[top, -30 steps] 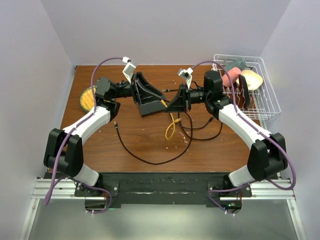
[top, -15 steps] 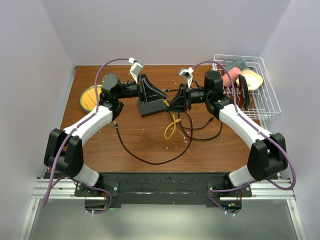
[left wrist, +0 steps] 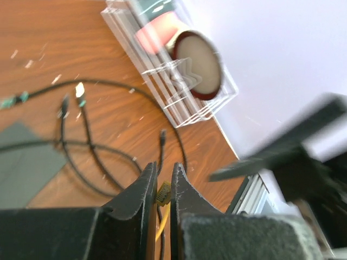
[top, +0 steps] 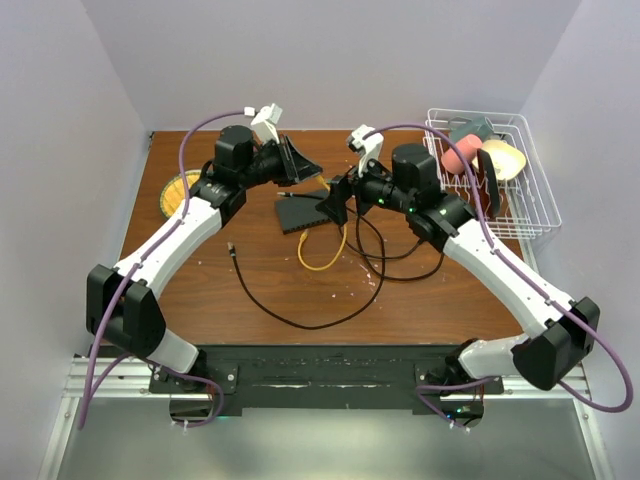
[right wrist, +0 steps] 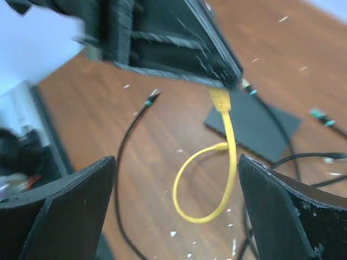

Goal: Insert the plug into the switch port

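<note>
1. The left gripper (left wrist: 164, 171) is seen nearly closed, its two fingers pinched on the plug (right wrist: 219, 98).
2. The plug is held at the tip of the fingers, clear of the table (top: 200, 290), with the yellow cable (right wrist: 232, 135) hung from it in a loop down to the wood.
3. The right gripper (top: 330, 206) is seen spread wide, and nothing is held between its fingers.
4. The two grippers are set close together over the far middle of the table, the right one just to the right of and nearer than the left.
5. The switch (top: 298, 213) is laid flat on the table just below and near of the left gripper, with its right end hidden behind the right gripper in the top view.
6. The plug is kept apart from the switch; no contact between them is seen.
7. The row of ports on the switch can be made out along its near edge in the top view.
8. Black cables (top: 290, 318) are spread over the table near of the switch.
9. A white wire dish rack (top: 520, 215) is placed at the far right, with a pink cup (top: 458, 155) inside it.
</note>
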`<state>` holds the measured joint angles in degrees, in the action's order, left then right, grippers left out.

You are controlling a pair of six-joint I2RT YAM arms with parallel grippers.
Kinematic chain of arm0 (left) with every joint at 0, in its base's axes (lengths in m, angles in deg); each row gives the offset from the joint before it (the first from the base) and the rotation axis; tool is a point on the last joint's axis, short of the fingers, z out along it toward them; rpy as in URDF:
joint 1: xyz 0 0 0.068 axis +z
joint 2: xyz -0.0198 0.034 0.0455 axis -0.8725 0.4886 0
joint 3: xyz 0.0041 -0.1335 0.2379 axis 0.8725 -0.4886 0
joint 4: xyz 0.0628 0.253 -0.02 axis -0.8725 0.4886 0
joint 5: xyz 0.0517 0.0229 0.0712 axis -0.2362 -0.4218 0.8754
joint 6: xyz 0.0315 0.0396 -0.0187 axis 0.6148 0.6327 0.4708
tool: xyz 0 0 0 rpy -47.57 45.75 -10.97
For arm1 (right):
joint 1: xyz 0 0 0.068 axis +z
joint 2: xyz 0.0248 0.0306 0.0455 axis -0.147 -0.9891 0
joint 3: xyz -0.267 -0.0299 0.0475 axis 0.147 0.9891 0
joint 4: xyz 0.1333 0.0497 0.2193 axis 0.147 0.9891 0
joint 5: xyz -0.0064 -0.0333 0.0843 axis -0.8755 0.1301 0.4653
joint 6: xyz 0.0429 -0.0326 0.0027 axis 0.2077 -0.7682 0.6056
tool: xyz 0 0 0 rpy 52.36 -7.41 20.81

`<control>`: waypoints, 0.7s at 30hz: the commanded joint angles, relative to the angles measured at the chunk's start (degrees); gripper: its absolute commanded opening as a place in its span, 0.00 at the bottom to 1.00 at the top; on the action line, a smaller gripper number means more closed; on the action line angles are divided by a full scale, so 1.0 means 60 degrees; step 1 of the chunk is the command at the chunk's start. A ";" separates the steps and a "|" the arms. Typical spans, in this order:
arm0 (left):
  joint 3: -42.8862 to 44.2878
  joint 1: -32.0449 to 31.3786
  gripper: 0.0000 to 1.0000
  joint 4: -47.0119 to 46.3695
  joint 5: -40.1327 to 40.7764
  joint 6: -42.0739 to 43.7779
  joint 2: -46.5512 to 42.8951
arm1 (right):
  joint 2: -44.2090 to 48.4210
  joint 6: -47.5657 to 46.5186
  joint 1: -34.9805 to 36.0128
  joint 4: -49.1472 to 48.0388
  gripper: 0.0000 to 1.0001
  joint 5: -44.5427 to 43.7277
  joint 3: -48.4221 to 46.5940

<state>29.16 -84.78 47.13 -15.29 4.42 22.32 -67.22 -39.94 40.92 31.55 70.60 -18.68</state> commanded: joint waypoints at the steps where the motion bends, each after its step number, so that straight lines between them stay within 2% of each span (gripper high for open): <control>1: 0.0412 -0.0023 0.00 0.1290 0.1338 -0.0855 -0.0226 | 0.0230 -0.0496 0.0462 -0.0016 0.98 -0.3649 -0.0132; 6: 0.0734 -0.0023 0.00 0.2022 0.1939 -0.1134 -0.0197 | 0.0113 -0.0583 0.0506 -0.0602 0.83 -0.3947 0.0060; 9: 0.0998 -0.0023 0.00 0.2315 0.2115 -0.1222 -0.0109 | -0.0092 -0.0700 0.0624 -0.0851 0.79 -0.3903 0.0089; 21: 0.1467 -0.0023 0.00 0.2565 0.1984 -0.1339 0.0316 | -0.0912 -0.0628 0.1210 -0.1832 0.68 -0.3640 0.0089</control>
<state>35.28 -84.78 62.82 -3.00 -2.62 23.45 -71.96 -43.26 47.33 25.89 49.25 -17.83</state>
